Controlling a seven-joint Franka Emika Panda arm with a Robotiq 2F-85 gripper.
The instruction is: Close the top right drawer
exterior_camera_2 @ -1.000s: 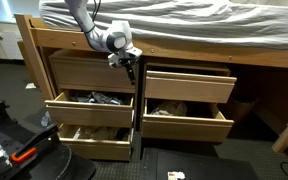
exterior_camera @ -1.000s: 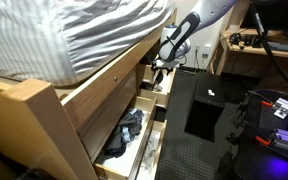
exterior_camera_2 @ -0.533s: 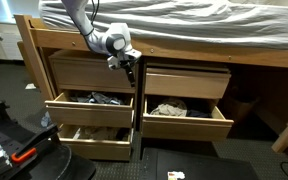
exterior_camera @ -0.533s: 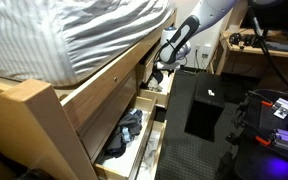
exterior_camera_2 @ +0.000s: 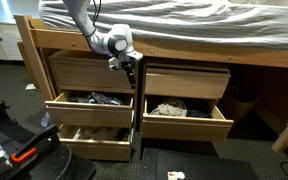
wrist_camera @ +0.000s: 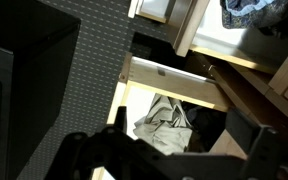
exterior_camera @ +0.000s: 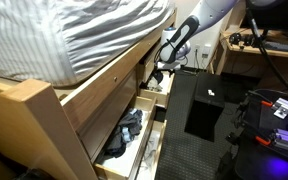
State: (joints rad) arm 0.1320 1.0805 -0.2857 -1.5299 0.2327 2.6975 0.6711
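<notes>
The top right drawer (exterior_camera_2: 187,83) shows its plain light-wood front, nearly flush under the bed rail; its contents are hidden. My gripper (exterior_camera_2: 134,66) hangs at the drawer's left end, next to the central post, and I cannot tell if it touches the front. It also shows in an exterior view (exterior_camera: 160,68). In the wrist view my gripper (wrist_camera: 162,150) is open and empty, its dark fingers (wrist_camera: 252,140) wide apart. Below it lies an open drawer (wrist_camera: 169,75) with crumpled pale clothes (wrist_camera: 164,120).
The drawer under the top right one (exterior_camera_2: 189,122) stands open with clothes. Two left drawers (exterior_camera_2: 89,110) are open too. A long bed rail with a small bolt (exterior_camera: 114,76) is above the drawers. A black box (exterior_camera: 199,105) and equipment (exterior_camera: 279,110) stand on the floor. Striped bedding (exterior_camera_2: 184,25) overhangs.
The top right drawer's front has slid a little further in than one second ago. My gripper has stayed by the central post.
</notes>
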